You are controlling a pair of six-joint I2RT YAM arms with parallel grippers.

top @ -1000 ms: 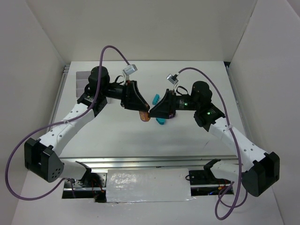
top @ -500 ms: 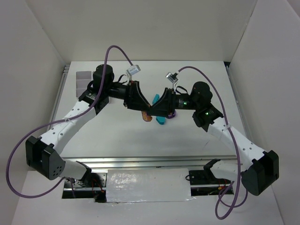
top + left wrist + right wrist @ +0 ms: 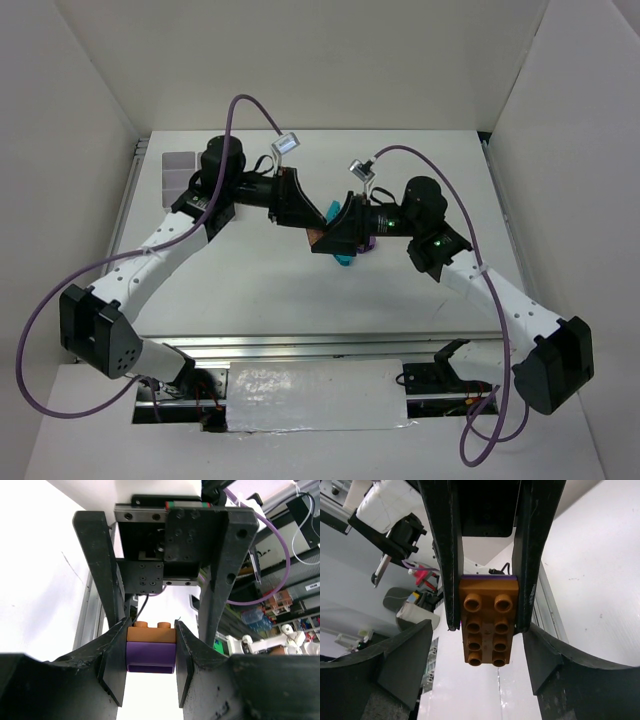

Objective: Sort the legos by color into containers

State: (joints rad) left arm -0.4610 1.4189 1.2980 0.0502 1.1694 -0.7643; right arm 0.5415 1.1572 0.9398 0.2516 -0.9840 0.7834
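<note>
1. Legos (image 3: 151, 647) — the two you are handling are pressed together, a brown brick (image 3: 488, 645) seated on a purple brick (image 3: 151, 659).
2. Check the brown one in your right wrist view. It is a glossy two-by-four with all eight round studs facing the lens. Only a thin purple edge shows behind its far end.
3. Your left wrist view shows the joined bricks side-on. Brown is the thinner band, with two studs on top. Purple is the taller block beneath, and both are the same width.
4. Your left gripper (image 3: 150, 652) is clamped on the joined bricks, one pad flat against each side with no gap.
5. Your right gripper (image 3: 477, 626) faces it nose to nose, jaws spread wider than the bricks. Its fingers sit outside the left gripper's, and I see no contact with either brick.
6. From the top camera, the bricks are held where the two grippers meet, over the middle of the table (image 3: 250, 290). Only a brown sliver shows there.
7. A teal lego (image 3: 345, 261) lies on the table on the near side of the right gripper — partly hidden by it.
</note>
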